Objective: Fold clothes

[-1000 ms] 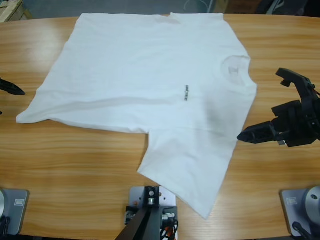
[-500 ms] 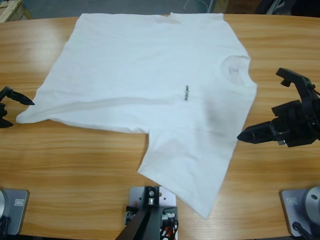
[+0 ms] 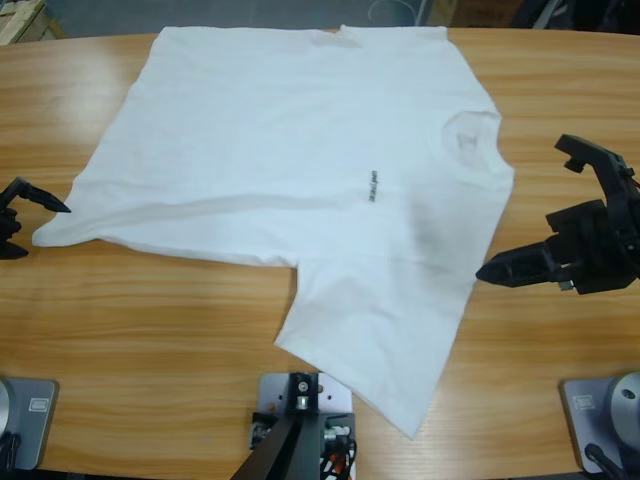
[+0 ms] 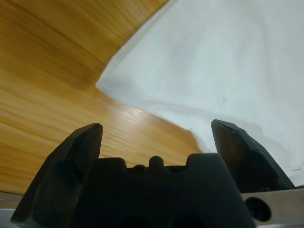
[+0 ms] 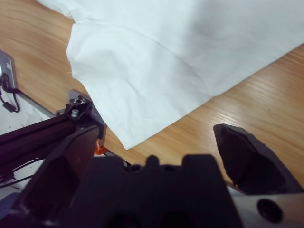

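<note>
One white T-shirt (image 3: 300,170) lies spread flat on the wooden desk (image 3: 150,320), neck toward the right side of the high view, hem toward the left, with one sleeve reaching down toward the near edge. No fold has been made yet, as far as the fabric shows.

The left gripper (image 3: 22,215) sits just beside the hem corner at the left edge of the high view, its jaws released and holding nothing; the left wrist view shows that corner ahead of the spread jaws, not between them. The right gripper (image 3: 545,225) stands near the shoulder edge on the right, jaws likewise spread wide and empty, close to the cloth but apart from it.

The likely trouble lies in the pinch. The fabric looks thin and lies flush on the wood, so a jaw sliding in could push the edge along and bunch it rather than get under it, or take only the top layer and leave the back behind. If the two sides lift unevenly, the fold would probably come out skewed. The near sleeve could also drag across the rig hardware at the desk's front.

No containers appear in any view.
</note>
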You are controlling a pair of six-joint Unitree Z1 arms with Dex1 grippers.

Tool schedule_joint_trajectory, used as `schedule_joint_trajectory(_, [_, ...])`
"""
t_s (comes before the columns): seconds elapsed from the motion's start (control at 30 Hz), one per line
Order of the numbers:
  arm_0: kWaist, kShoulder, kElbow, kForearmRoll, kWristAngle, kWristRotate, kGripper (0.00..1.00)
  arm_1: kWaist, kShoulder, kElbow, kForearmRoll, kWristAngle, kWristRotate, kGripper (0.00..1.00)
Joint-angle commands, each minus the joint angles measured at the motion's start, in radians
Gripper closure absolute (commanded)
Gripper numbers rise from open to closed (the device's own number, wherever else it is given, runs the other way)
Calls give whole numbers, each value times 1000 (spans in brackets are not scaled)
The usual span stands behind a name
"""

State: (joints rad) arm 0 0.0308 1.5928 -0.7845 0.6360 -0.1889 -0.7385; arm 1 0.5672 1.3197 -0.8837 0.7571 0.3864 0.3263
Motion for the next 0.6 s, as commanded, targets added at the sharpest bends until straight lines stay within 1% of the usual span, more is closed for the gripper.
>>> schedule_joint_trajectory(0.03, [9,54,25,-22,13,-3,96,-13,-29,29,-13,-3,4,0])
schedule_joint_trajectory(0.2, [9,62,25,-25,13,-5,96,-13,-39,31,-15,-6,4,0])
schedule_joint_trajectory(0.4, [14,9,39,-18,13,-20,101,-13,-49,34,-21,-4,4,0])
schedule_joint_trajectory(0.6, [14,44,39,-29,10,-38,109,-13,-53,34,-21,0,4,0])
